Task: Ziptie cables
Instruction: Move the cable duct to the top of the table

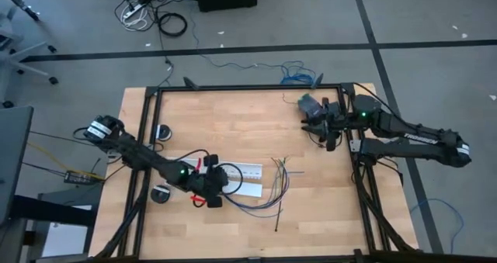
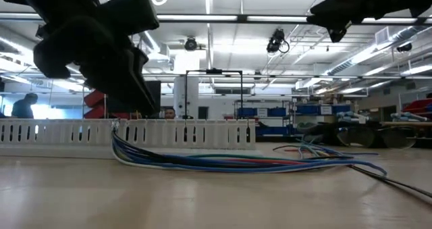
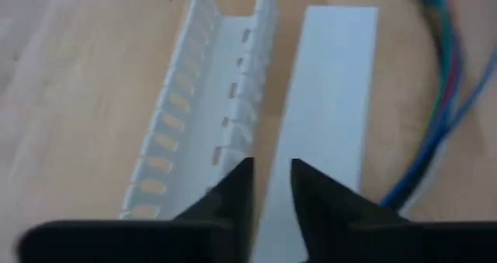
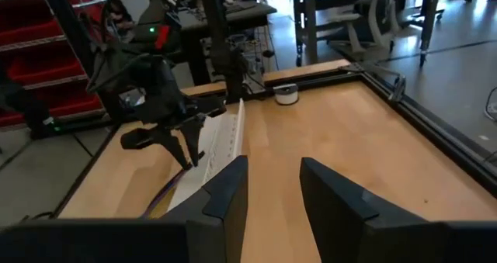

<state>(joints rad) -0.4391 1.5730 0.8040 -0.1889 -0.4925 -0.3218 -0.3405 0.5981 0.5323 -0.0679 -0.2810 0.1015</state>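
Observation:
The cables [image 1: 268, 187], thin blue, grey and purple wires, curve across the table's middle, and one end runs into the white slotted channel [image 1: 242, 172] [image 2: 118, 138]. They also show in the left wrist view [image 3: 439, 100]. The ziptie [image 1: 279, 219], a thin black strip, lies across the cables, its near end sticking out toward the front. My left gripper [image 3: 272, 181] slants down over the channel's middle, beside its flat white lid [image 3: 330, 100]. A narrow gap shows between its fingers, with nothing in it. My right gripper [image 4: 274, 178] hangs open above the table's far right [image 1: 322, 133]. My left gripper's fingertips [image 3: 242, 178] stand right over the channel's wall and the edge of the lid. I cannot tell whether they touch the wall, but they are clear of the lid.
Black frame rails [image 1: 147, 139] border the table on the left, far and right sides. Two round black pieces [image 1: 163, 131] [image 1: 161, 193] sit by the left rail. Bare wood [image 1: 326, 201] lies on the right and near the front.

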